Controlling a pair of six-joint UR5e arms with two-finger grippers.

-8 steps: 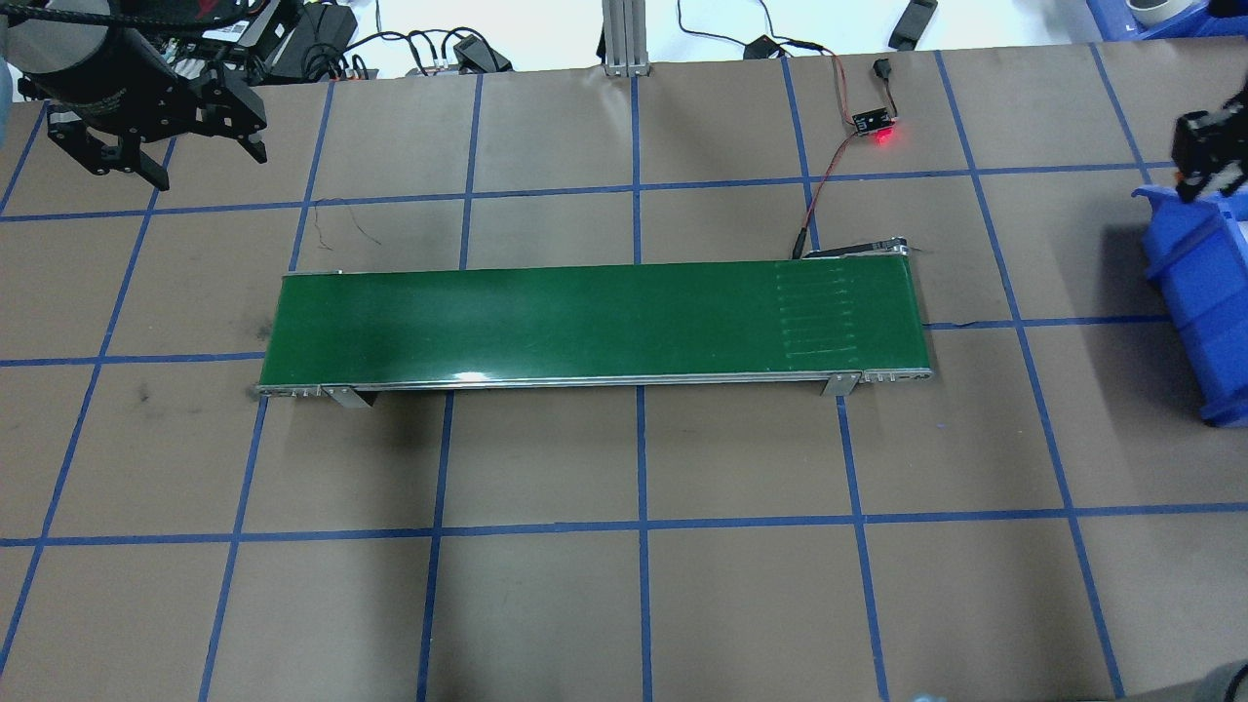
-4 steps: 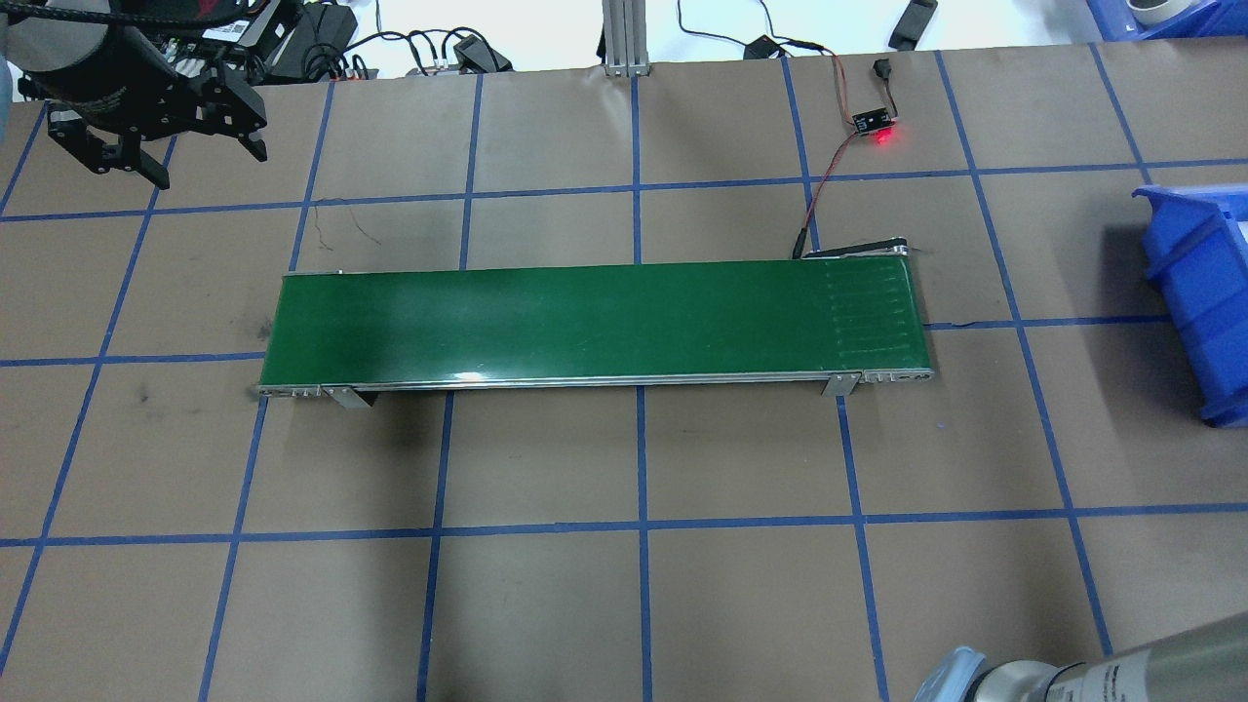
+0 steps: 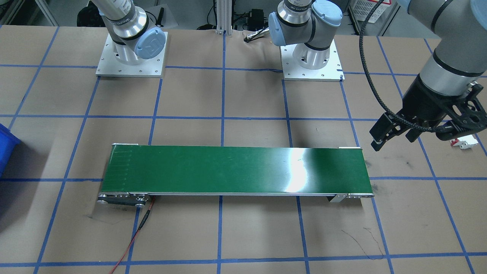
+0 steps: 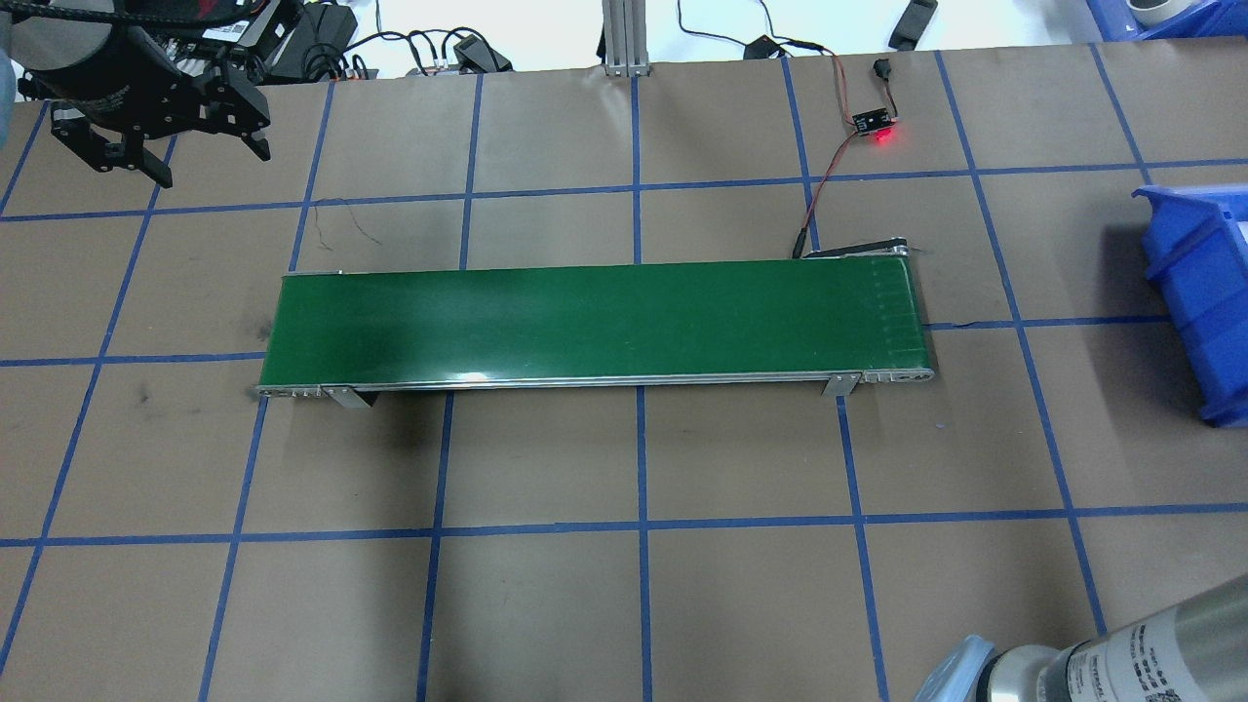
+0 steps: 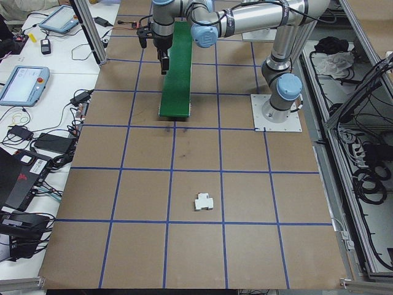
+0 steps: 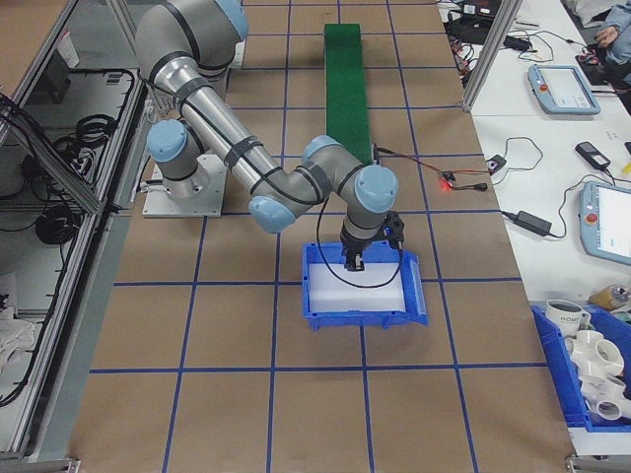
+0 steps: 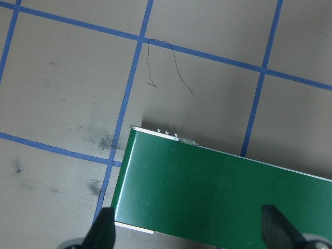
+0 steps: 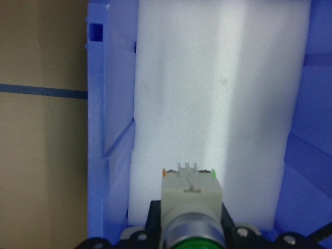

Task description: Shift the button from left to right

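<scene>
One button (image 8: 189, 205), clamped in my right gripper (image 8: 189, 228), hangs over the white foam floor of the blue bin (image 8: 111, 129), so I judge the placing step in hand. Left gripper (image 4: 161, 146) idles spread beyond the conveyor (image 4: 595, 322). Next I need a short descent, then a clean release onto the foam.

bright even light | glare on belt (image 3: 300, 167) | wrist view blurred
</scene>
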